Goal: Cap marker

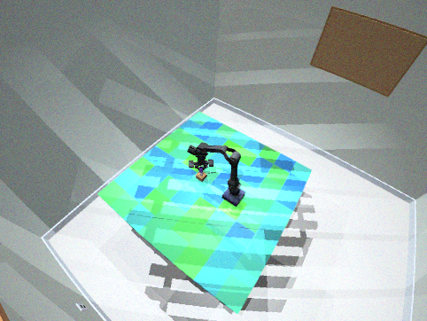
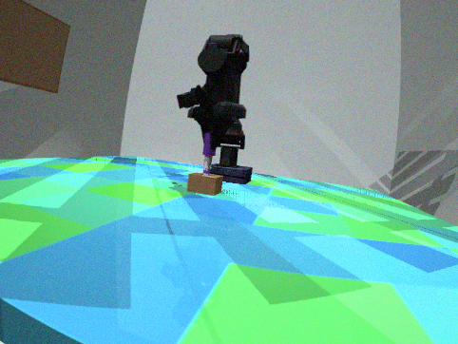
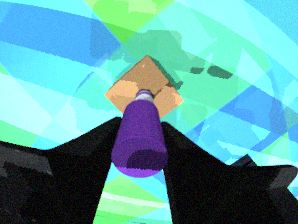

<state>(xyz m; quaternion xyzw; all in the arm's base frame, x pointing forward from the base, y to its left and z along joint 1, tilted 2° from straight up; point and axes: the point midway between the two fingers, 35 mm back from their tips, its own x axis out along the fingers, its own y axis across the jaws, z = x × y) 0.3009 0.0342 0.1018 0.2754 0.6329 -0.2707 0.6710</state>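
Note:
The purple cap [image 1: 201, 169] [image 2: 208, 146] [image 3: 140, 132] is upright between the fingers of my gripper [image 2: 207, 137] [image 3: 140, 124], which is shut on it. The tan holder block [image 1: 201, 176] [image 2: 204, 184] [image 3: 147, 72] stands on the table below. The pale marker [image 2: 207, 164] [image 3: 144, 97] stands upright in it, with a purple band at its foot. In the exterior view the cap's lower end meets the marker's upper part, in line with it. The marker's tip is hidden, and a length of its pale body shows between cap and block.
The arm's dark base [image 1: 233, 196] [image 2: 232, 173] stands on the patterned blue and green table [image 1: 190, 257] [image 2: 295, 238], close to the block. A brown board [image 1: 368, 50] [image 2: 33, 47] is on the wall, away from the arm.

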